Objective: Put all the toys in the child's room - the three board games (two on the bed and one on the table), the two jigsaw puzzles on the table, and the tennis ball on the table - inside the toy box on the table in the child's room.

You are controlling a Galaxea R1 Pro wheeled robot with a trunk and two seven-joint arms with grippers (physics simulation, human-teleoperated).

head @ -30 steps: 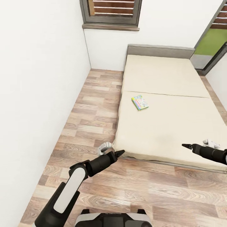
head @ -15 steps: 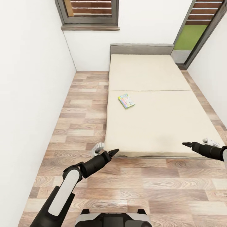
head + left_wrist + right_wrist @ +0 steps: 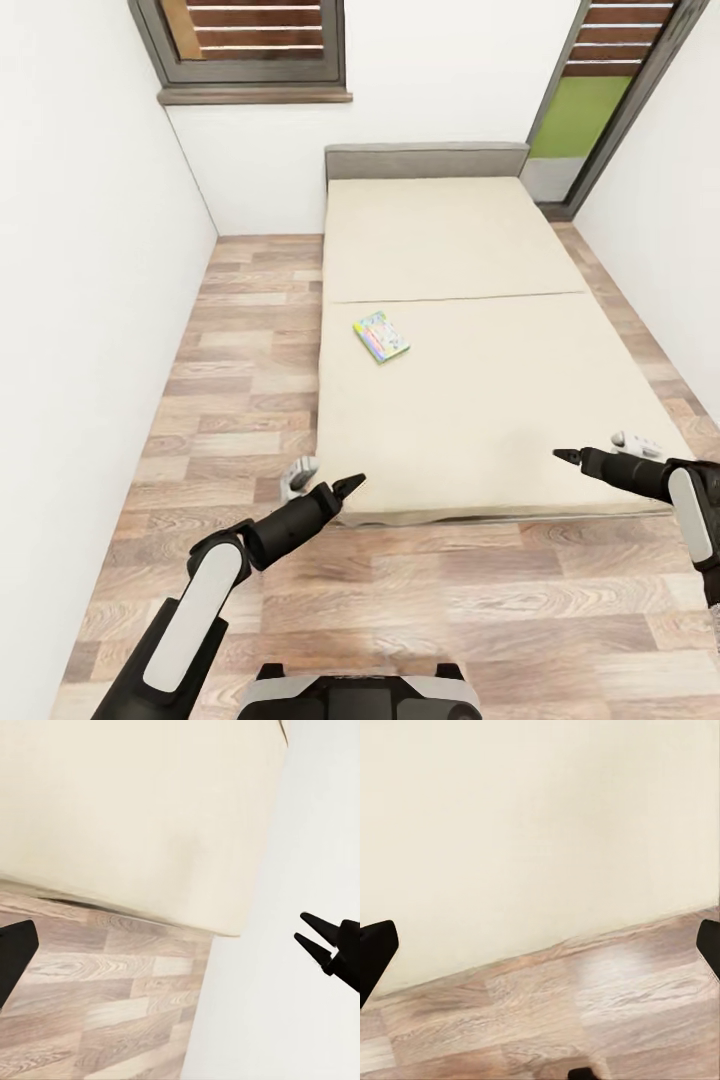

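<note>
A wide bed (image 3: 470, 400) with a beige mattress and a grey headboard lies ahead in the head view. One brightly coloured board game box (image 3: 381, 335) rests flat on the mattress near its left edge. My left gripper (image 3: 352, 484) hangs open over the floor at the bed's near left corner. My right gripper (image 3: 562, 455) is open above the mattress's near right part and holds nothing. The left wrist view shows the mattress (image 3: 135, 810) and the right gripper (image 3: 304, 928). In the right wrist view, the fingertips (image 3: 375, 952) frame mattress and floor. The table, toy box, puzzles and ball are out of view.
A white wall (image 3: 80, 300) runs close along the left, leaving a strip of wood-plank floor (image 3: 250, 350) beside the bed. A dark-framed window (image 3: 250, 45) sits above the far wall and a tall dark-framed opening (image 3: 600, 90) at the far right. Small white fittings (image 3: 298, 474) on my arms show beside the grippers.
The whole head view has shifted: the camera moved, so the bed and board game now sit further left and more squarely ahead. Both arms have also shifted somewhat left in the view.
</note>
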